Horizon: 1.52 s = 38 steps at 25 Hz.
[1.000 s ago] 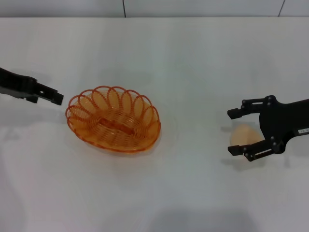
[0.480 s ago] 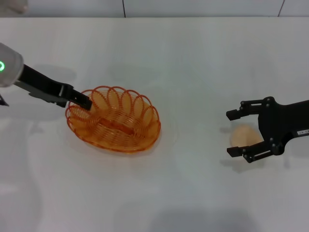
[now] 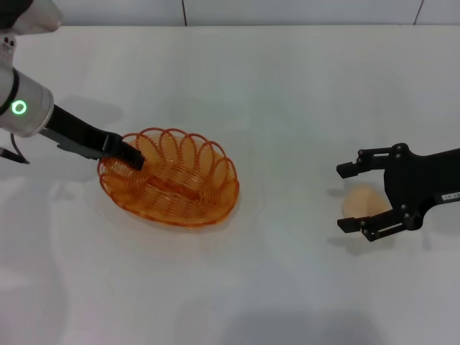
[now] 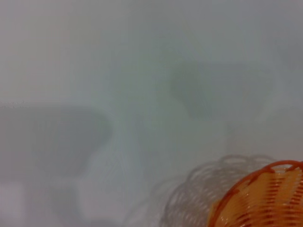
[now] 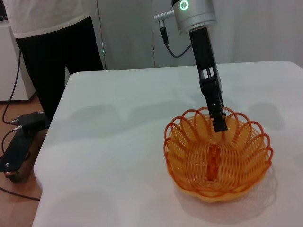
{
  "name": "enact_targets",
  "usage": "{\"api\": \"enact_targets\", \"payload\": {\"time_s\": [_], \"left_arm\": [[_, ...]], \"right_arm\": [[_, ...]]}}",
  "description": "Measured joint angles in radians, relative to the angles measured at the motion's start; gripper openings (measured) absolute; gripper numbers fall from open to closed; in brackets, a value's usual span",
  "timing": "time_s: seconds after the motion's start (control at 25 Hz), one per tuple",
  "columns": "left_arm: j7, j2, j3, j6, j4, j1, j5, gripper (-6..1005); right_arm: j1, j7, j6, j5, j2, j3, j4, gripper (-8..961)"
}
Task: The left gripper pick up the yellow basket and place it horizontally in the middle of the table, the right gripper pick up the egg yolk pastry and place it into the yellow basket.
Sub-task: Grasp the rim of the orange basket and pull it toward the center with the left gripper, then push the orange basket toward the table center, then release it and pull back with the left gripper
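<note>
The yellow basket (image 3: 169, 178) lies left of centre on the white table (image 3: 287, 93), its long side slanting a little. My left gripper (image 3: 133, 157) reaches in from the left with its tip at the basket's left rim. The right wrist view shows that tip (image 5: 219, 122) just inside the basket's (image 5: 218, 158) far rim. The left wrist view shows only a piece of the basket's rim (image 4: 265, 198). My right gripper (image 3: 346, 197) is open at the right, low over the table. The egg yolk pastry (image 3: 365, 201) sits below its fingers.
A person in dark trousers (image 5: 52, 47) stands beyond the table's far edge in the right wrist view. A black device with cables (image 5: 23, 137) lies on the floor there. White tabletop stretches between the basket and the pastry.
My left arm has swung right, from beside the basket to its left rim. The basket and pastry have not moved. My right gripper has stayed almost still.
</note>
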Motion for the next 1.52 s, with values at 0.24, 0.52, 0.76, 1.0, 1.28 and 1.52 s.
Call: {"api": "enact_targets", "payload": {"time_s": [0.24, 0.52, 0.76, 1.0, 1.28, 1.52], "left_arm": [[-0.004, -0.004, 0.034, -0.016, -0.001, 0.002, 0.000, 563], [-0.007, -0.004, 0.030, -0.024, 0.005, 0.008, -0.007, 244], [-0.007, -0.005, 0.025, -0.023, 0.010, 0.013, -0.024, 122], [-0.034, -0.011, 0.025, 0.039, 0.119, 0.067, -0.122, 76], [-0.181, -0.015, 0.029, 0.119, 0.226, 0.130, -0.249, 77], [-0.305, -0.042, 0.051, 0.118, 0.221, 0.120, -0.229, 75]], "right_arm": [[-0.006, 0.000, -0.003, 0.010, 0.000, 0.000, 0.001, 855], [-0.009, 0.000, -0.007, 0.016, 0.000, 0.000, 0.001, 854], [-0.014, 0.000, -0.007, 0.023, 0.000, 0.002, -0.001, 854], [-0.023, 0.000, -0.007, 0.024, 0.000, 0.004, -0.010, 855], [-0.023, -0.004, -0.007, 0.025, -0.004, 0.007, -0.013, 855], [-0.032, -0.036, -0.011, 0.025, -0.003, 0.006, -0.014, 855]]}}
